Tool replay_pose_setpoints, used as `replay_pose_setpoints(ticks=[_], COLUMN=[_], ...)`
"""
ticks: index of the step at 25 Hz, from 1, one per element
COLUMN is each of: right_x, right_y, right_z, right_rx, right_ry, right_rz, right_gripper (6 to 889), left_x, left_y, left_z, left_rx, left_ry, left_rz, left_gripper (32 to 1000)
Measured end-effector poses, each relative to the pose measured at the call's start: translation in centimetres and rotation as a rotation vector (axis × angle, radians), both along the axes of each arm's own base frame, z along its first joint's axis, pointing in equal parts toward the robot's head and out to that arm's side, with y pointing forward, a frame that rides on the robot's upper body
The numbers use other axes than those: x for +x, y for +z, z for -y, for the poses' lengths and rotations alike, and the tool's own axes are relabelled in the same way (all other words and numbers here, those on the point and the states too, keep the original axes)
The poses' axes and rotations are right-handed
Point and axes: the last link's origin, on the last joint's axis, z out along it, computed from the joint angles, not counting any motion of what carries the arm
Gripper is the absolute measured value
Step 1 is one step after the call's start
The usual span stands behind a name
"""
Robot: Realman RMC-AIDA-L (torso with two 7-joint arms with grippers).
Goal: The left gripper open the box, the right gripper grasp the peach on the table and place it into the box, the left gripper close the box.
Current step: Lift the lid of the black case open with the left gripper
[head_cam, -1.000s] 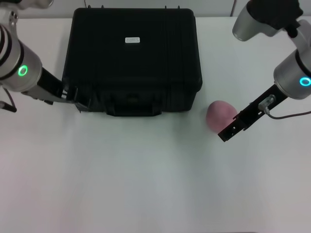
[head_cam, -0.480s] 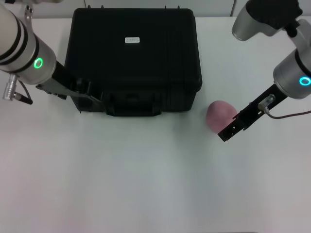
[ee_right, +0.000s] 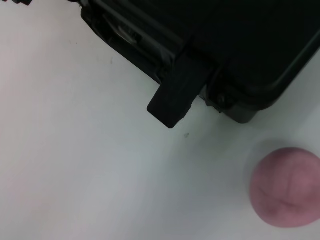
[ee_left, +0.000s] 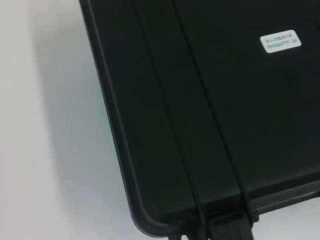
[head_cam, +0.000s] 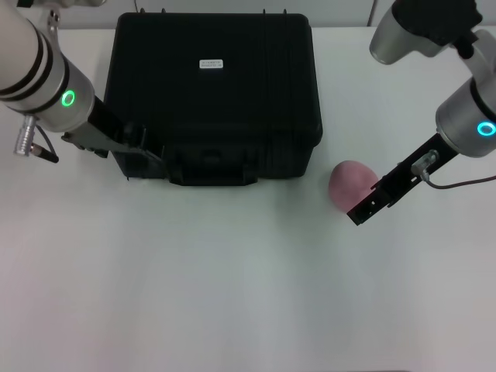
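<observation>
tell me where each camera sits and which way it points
Head view: on the robot's head, looking down at the table; shows both arms, left hand at the box front corner, right hand beside the peach.
Left wrist view: on the left wrist, facing the box lid; no own fingers show.
Right wrist view: on the right wrist, facing the box front and peach.
All views share the box.

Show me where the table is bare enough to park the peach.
The table is bare across the whole strip in front of the box and the peach. It is crowded at the box's front-left corner, where the left tool sits, and beside the peach, by the right tool.
</observation>
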Motion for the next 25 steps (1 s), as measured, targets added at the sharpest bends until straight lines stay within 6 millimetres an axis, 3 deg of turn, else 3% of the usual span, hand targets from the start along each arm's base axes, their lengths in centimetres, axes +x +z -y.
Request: replay_pose_setpoints(ticks=[25], right_x=[-0.05], right_y=[0.01], right_z=[-0.04], right_rx=[0.001], right_ry=[0.001], right_rz=[-0.001], right_gripper=[862], left_x=[-0.42], left_y=[-0.74], left_z=[-0.65], left_rx=[-0.011], left_ry=[0.006], left_rz=[0.004], left_gripper=[803])
